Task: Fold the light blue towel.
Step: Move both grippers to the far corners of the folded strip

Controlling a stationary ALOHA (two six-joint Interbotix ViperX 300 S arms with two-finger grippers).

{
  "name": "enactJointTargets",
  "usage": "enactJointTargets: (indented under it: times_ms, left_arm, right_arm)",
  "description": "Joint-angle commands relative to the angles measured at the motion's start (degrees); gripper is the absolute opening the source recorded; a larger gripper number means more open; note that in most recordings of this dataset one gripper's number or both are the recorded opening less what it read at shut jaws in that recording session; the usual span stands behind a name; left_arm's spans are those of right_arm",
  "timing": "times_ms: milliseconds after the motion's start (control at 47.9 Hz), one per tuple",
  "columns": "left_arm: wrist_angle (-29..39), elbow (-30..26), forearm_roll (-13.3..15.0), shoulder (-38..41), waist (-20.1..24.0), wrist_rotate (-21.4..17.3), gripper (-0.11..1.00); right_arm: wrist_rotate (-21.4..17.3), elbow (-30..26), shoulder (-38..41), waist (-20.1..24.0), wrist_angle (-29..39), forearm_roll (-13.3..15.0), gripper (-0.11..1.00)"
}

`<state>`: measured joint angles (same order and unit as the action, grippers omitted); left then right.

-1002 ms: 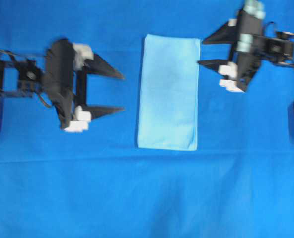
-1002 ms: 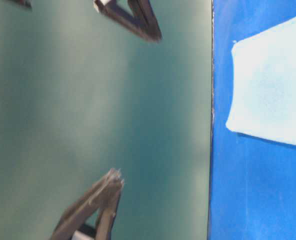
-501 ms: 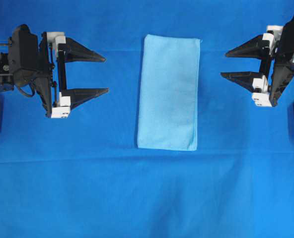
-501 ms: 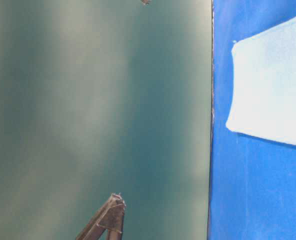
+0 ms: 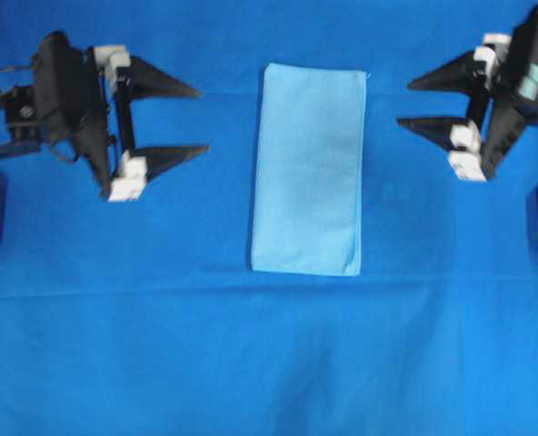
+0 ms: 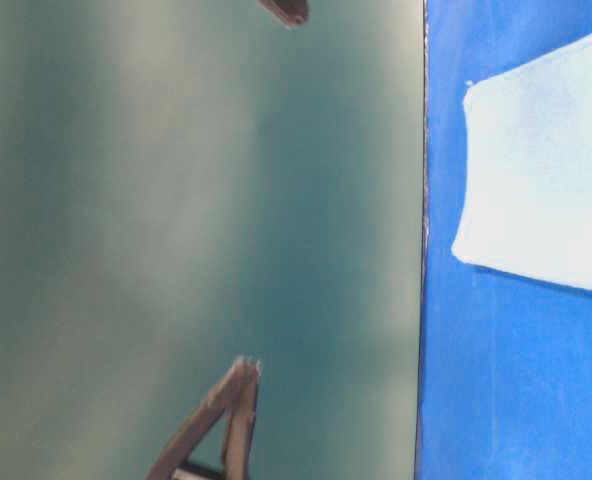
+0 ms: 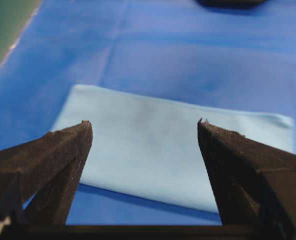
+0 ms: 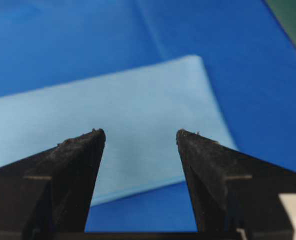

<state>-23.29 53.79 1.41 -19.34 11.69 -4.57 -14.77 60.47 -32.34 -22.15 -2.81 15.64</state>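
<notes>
The light blue towel (image 5: 308,169) lies flat as a smooth, fine-woven rectangle on the deep blue cloth (image 5: 269,363) covering the surface, its long axis running top to bottom in the overhead view. Left of the towel, the left tool (image 5: 194,121) gapes wide, empty; right of it, the right tool (image 5: 407,103) likewise.

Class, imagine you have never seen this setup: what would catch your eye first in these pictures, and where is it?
First, the light blue towel, a pale tall rectangle lying flat in the middle of the deep blue cloth that covers the table. Next, the two black grippers at either side of it, the left gripper and the right gripper, both open, empty and pointing inward at the towel without touching it.
</notes>
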Motion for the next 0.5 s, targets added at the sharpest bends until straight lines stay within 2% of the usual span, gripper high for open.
enactJointTargets:
  times_ms: [0, 230, 480]
  left_arm:
    - [-0.4, -3.7, -0.1, 3.4, 2.3, -0.2, 0.81]
    - [-0.3, -11.5, -0.1, 17.4, 8.4, -0.2, 0.81]
    - [-0.3, -18.5, -0.1, 28.8, 12.4, -0.2, 0.81]
  right_arm:
    - [0.2, -3.3, 4.3, -3.1, 0.4, 0.4, 0.62]
    - [0.4, -10.2, 18.2, -8.1, 3.3, 4.0, 0.6]
    - [0.4, -15.2, 30.1, -11.2, 3.2, 5.3, 0.6]
